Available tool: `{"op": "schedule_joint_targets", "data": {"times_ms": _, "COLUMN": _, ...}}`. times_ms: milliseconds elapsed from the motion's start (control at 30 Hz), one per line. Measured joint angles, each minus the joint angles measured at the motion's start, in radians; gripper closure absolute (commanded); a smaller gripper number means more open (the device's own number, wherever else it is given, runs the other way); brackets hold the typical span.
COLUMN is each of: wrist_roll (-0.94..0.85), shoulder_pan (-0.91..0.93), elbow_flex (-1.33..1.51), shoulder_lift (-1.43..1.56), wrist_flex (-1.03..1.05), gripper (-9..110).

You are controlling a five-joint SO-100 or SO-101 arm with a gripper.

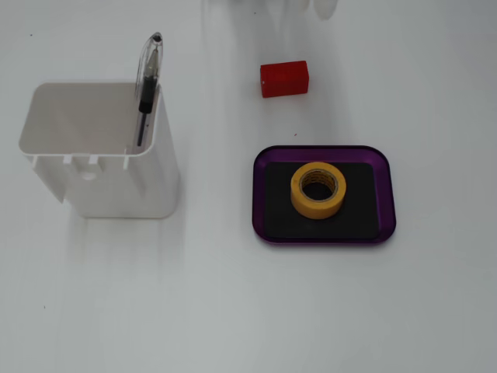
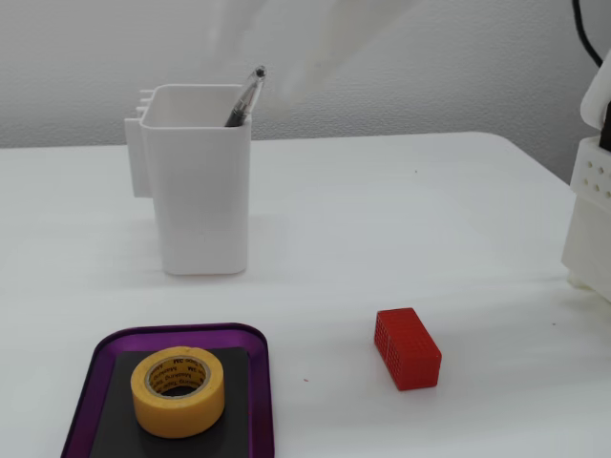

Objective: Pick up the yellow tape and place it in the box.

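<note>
The yellow tape (image 1: 318,189) lies flat inside the box (image 1: 387,194), a shallow purple tray with a black floor, near its middle. Both also show in the other fixed view, tape (image 2: 178,390) and box (image 2: 95,367), at the lower left. My arm is only a pale motion-blurred streak (image 2: 296,48) high above the table, well clear of the tape. Faint white parts (image 1: 322,6) cross the top edge of the view from above. The fingers cannot be made out, and nothing is seen held.
A tall white container (image 1: 101,155) with a pen (image 1: 147,78) stands left of the box. A red block (image 1: 284,78) lies beyond the box. The white robot base (image 2: 592,210) stands at the table's right edge.
</note>
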Motion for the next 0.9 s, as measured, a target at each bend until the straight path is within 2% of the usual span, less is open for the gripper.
{"op": "schedule_joint_targets", "data": {"times_ms": 167, "wrist_roll": 0.0, "shoulder_pan": 0.087, "elbow_flex": 0.268, "shoulder_lift": 0.195, "wrist_flex": -0.035, "gripper": 87}}
{"op": "schedule_joint_targets", "data": {"times_ms": 400, "wrist_roll": 0.0, "shoulder_pan": 0.187, "elbow_flex": 0.749, "shoulder_lift": 0.451, "wrist_flex": -0.245, "gripper": 87}}
{"op": "schedule_joint_targets", "data": {"times_ms": 733, "wrist_roll": 0.0, "shoulder_pan": 0.196, "elbow_flex": 1.272, "shoulder_lift": 0.825, "wrist_flex": -0.482, "gripper": 87}}
{"op": "schedule_joint_targets", "data": {"times_ms": 900, "wrist_roll": 0.011, "shoulder_pan": 0.192, "elbow_flex": 1.463, "shoulder_lift": 0.996, "wrist_flex": -0.509, "gripper": 87}}
